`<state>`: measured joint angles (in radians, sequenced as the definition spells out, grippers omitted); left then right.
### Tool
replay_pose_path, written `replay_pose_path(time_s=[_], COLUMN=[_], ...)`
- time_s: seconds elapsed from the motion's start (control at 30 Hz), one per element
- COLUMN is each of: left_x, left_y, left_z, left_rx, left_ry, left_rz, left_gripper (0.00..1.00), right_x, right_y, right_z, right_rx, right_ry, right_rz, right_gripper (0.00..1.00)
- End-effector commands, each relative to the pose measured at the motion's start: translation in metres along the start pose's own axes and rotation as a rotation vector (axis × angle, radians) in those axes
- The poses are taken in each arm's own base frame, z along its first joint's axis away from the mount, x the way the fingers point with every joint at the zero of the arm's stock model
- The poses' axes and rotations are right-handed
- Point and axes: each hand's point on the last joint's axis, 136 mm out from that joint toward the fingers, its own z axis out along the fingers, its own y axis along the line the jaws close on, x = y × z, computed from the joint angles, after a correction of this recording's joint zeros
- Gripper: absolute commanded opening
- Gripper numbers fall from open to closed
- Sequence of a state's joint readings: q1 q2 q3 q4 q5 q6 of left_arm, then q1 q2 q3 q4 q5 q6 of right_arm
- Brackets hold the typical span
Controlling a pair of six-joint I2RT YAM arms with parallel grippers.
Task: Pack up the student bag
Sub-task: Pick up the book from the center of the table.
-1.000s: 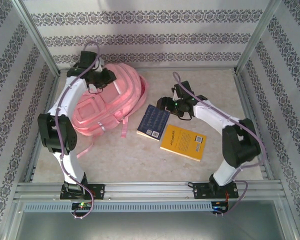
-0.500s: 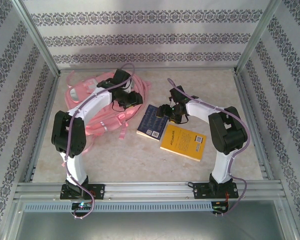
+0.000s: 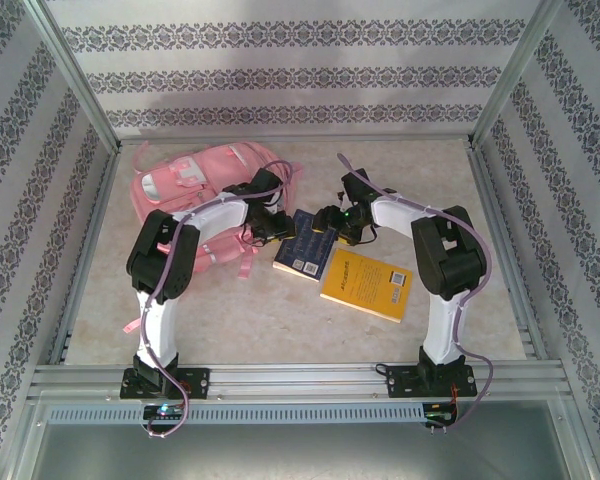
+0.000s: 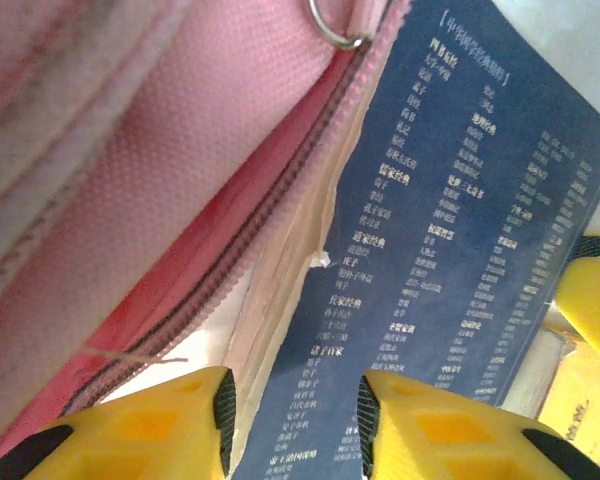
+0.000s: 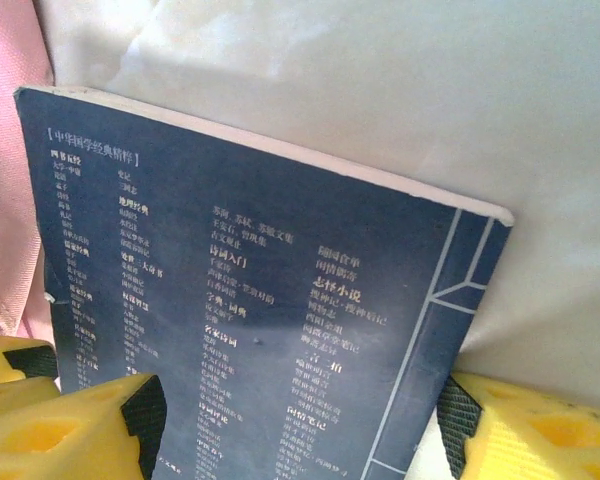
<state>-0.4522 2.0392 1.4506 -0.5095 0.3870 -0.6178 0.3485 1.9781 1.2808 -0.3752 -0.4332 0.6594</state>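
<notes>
Fingers point(image 4: 130, 435) of the left gripper point(image 4: 295, 400) stand partly apart over the long edge of a dark blue paperback point(image 4: 460, 230). One is above the cover and the other is on the side of the pink student bag point(image 4: 130, 150). Nothing is clearly pinched. The bag's open zip and a metal ring point(image 4: 330, 25) lie right against that edge of the book. The right gripper point(image 5: 300, 400) is spread wide above the same book, holding nothing, with one finger beside the spine and one over the cover. From above, the bag lies at the far left of the table point(image 3: 280, 320). The paperback is just beside its right edge, and a yellow book point(image 3: 365, 283) touches the paperback's near corner.
</notes>
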Motion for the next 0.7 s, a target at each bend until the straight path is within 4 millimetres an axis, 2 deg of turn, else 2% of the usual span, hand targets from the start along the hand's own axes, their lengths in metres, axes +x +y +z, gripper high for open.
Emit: replay_pose_path(time_s=[0.0,0.17,0.3,0.5,0.67], left_x=[0.01,0.018,0.024,0.026,0.026], left_y=[0.009,0.008,0.002,-0.007,-0.01], left_z=[0.022,0.035,0.042,0.042,0.039], left_rx=[-0.029,-0.035,-0.016,0.024,0.029], left_ry=[0.022,0.048,0.063,0.071,0.068], left_rz=[0.0,0.014,0.033,0.047,0.061], left_gripper=[0.36,0.31,0.25,0.19,0.16], right_x=[-0.001,0.003,0.01,0.02,0.023], right_y=[0.011,0.019,0.048,0.082,0.093], right_z=[0.008,0.014,0.014,0.005,-0.008], right_rx=[-0.055,-0.073,-0.187,-0.334,-0.4], right_ry=[0.028,0.049,0.082,0.114,0.097], right_rz=[0.004,-0.011,-0.04,-0.046,-0.042], right_gripper=[0.73,0.73,0.73,0.73,0.72])
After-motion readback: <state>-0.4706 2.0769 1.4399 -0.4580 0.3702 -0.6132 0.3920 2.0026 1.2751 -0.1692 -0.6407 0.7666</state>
